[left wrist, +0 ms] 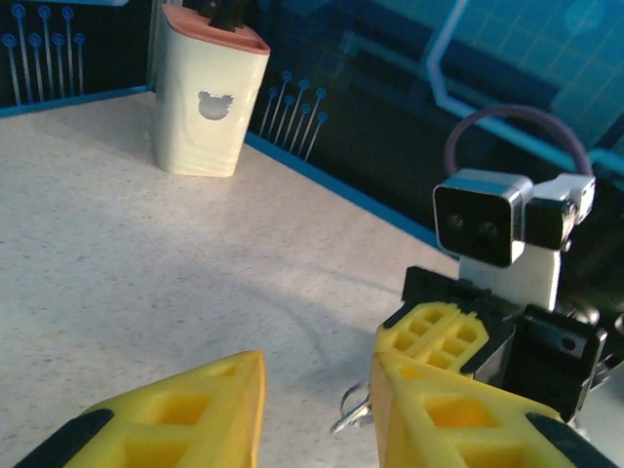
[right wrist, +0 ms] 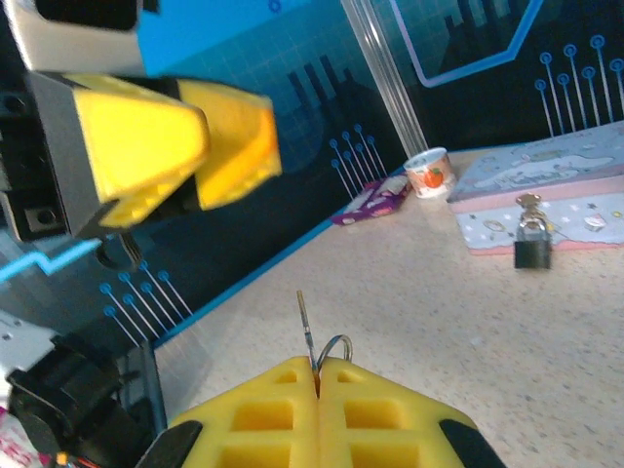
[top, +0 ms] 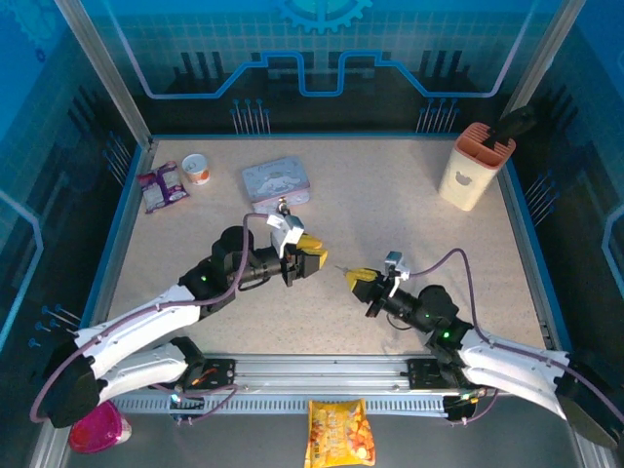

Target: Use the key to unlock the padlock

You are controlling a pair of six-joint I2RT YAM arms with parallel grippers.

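My right gripper point(right wrist: 318, 366) is shut on the key point(right wrist: 307, 322). Its slim blade sticks up out of the closed yellow fingertips, with a small wire ring beside it. In the top view the right gripper point(top: 356, 280) hovers mid-table, facing my left gripper point(top: 314, 255) a short way to its left. The left gripper point(left wrist: 317, 380) is open with nothing between its fingers, and the key point(left wrist: 356, 409) shows just beyond its right finger. The dark padlock point(right wrist: 531, 246) hangs at the front edge of the lilac tin point(right wrist: 556, 180), which lies at the back centre point(top: 276, 180), apart from both grippers.
A cream knife block point(top: 475, 166) stands at the back right. A small cup point(top: 197, 170) and a purple snack packet point(top: 161, 185) lie at the back left. An orange snack bag point(top: 339, 432) lies off the table's front rail.
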